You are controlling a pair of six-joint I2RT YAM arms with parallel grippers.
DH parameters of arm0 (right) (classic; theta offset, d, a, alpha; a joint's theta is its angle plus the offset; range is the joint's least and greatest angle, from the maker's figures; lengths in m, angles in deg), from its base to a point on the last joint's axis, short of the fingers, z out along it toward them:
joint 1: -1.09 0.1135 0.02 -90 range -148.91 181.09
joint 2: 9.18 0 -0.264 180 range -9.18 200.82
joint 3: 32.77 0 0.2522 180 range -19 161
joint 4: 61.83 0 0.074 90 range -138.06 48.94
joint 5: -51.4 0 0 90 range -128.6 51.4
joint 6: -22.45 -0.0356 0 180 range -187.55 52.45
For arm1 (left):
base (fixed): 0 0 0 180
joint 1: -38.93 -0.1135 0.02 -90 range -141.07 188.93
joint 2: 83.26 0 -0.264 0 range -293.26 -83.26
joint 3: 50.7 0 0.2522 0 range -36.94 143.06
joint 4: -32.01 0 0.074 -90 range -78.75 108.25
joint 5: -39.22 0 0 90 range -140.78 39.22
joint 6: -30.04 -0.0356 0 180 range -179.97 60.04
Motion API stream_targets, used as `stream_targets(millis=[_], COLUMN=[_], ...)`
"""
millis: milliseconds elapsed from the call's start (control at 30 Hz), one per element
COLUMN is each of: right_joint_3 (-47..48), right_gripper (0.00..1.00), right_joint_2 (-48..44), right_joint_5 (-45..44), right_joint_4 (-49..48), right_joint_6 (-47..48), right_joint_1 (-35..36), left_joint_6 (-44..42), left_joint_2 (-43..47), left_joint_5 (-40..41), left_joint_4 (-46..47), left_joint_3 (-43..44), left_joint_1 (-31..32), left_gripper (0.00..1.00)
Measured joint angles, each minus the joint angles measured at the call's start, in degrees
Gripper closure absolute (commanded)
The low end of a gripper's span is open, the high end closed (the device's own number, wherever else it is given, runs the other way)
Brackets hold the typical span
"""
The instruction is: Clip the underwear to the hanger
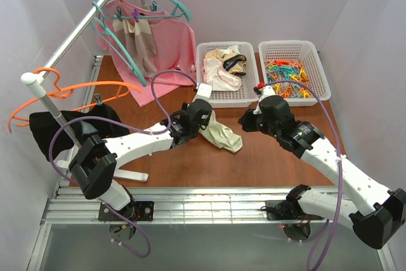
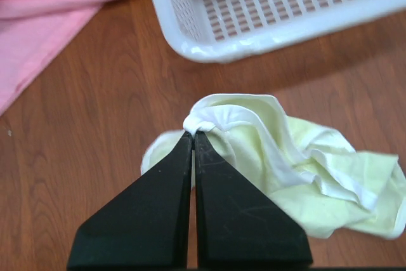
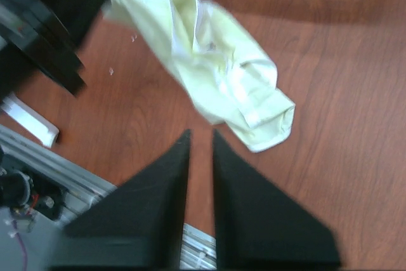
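Midway between the bench's [image 1: 266, 157] near and far edges, your left tool [image 2: 193, 132] pinches the underwear's [image 2: 304, 176] white hem; your right tool [image 3: 201, 134] hovers released.

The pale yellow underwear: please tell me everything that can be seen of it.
The underwear is pale cream-yellow, thin soft fabric with white edging. It lies crumpled on the brown wooden table, near the white basket. The left hand is shut on its bunched white edge.
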Motion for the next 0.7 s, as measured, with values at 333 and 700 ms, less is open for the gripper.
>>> stream_targets(millis=[333, 700], right_joint_3=[-12.0, -3.98], right_gripper=[0.4, 0.42], right_joint_2=[13.99, 31.04], right_joint_5=[6.64, 5.68], right_joint_4=[-7.63, -16.55], right_joint_6=[0.52, 3.54], right_joint_1=[0.0, 0.07], left_joint_6=[0.2, 2.58], left_joint_2=[3.21, 4.46], left_joint_5=[-5.92, -9.38], left_joint_4=[1.92, 0.52], left_joint_3=[-7.19, -8.9], left_joint_1=[-1.7, -1.68], left_gripper=[1.0, 1.0])
